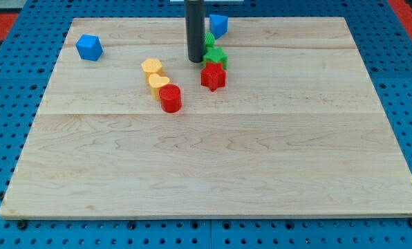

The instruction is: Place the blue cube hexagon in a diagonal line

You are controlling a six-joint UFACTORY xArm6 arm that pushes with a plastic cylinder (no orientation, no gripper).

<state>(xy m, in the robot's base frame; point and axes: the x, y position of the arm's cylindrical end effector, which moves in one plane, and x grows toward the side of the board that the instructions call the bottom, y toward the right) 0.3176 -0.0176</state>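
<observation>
A pale wooden board (213,173) carries blue blocks (89,47) (218,25) near its top edge and left corner, with yellow (153,67) (158,86), red (170,98) (213,77) and green (216,57) blocks clustered upper-centre.

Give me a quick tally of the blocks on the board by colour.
Blue: 2, a cube and a block at the view's top
Yellow: 2
Red: 2, a cylinder and a star
Green: 2, beside my tip
Total: 8

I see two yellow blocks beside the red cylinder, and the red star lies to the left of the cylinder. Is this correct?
Not quite. In the camera view the red star lies to the right of the red cylinder, not the left. The two yellow blocks are indeed beside the cylinder.
</observation>
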